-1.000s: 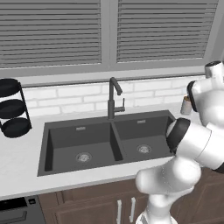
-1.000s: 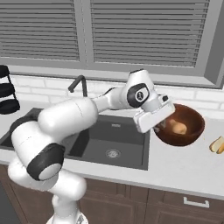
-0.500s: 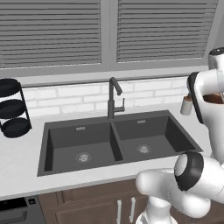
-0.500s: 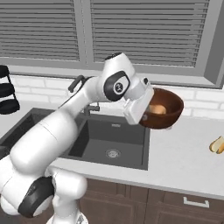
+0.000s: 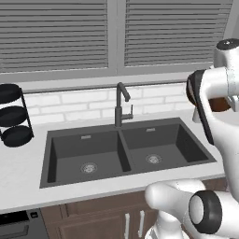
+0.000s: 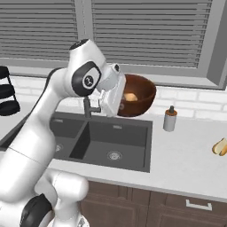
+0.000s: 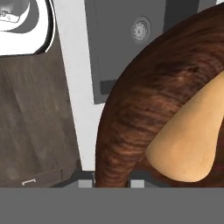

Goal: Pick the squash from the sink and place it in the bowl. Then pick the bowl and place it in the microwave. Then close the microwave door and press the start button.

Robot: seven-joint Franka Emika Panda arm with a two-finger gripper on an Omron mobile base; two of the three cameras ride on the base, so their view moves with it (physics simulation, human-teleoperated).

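Note:
The reddish-brown wooden bowl (image 6: pixel 141 98) hangs in the air above the right basin of the dark sink (image 6: pixel 103 142), tipped a little. My gripper (image 6: pixel 120 101) is shut on its near rim. The tan squash (image 6: pixel 130 96) lies inside the bowl. In the hand view the bowl's wall (image 7: pixel 131 127) rises between my fingertips (image 7: pixel 85 182), and the squash (image 7: pixel 188 144) rests against the inner side. From the left base view a sliver of the bowl (image 5: pixel 219 104) shows behind my forearm, right of the sink (image 5: pixel 126 151). The microwave and its door are out of view.
A tall dark faucet (image 5: pixel 120 105) stands behind the basins. A black tiered rack (image 5: pixel 14 117) sits on the counter at the far left. Right of the sink are a small bottle (image 6: pixel 169 119) and a bread roll (image 6: pixel 220 146). Window blinds run along the back wall.
The arm has carried the bowl with the squash up and to the left, from over the counter right of the sink to above the right basin. The grip has stayed the same.

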